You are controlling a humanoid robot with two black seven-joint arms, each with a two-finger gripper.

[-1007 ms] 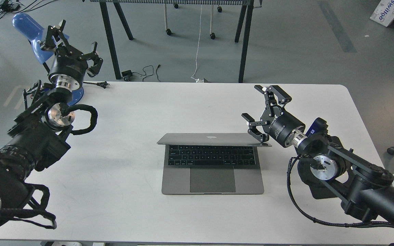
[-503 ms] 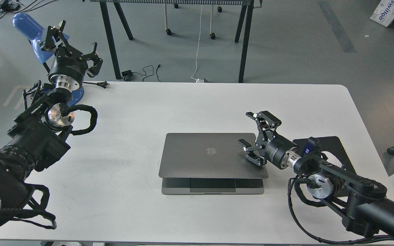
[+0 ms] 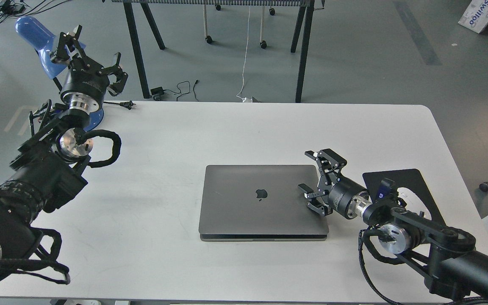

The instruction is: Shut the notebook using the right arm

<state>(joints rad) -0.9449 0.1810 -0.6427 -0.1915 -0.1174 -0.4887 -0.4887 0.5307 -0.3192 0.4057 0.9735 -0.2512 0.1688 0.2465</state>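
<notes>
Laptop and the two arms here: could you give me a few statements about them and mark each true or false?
1. The laptop lid is down, nearly flat on its base. True.
2. The right gripper is over the laptop's right edge, fingers spread. True.
3. The left gripper is pressing on the laptop. False: it is raised beyond the table's far left corner, near a blue chair.
4. A coffee mug stands beside the laptop. False: only a black mouse pad lies to its right.
5. The keyboard is fully showing. False: the lid covers it.
</notes>
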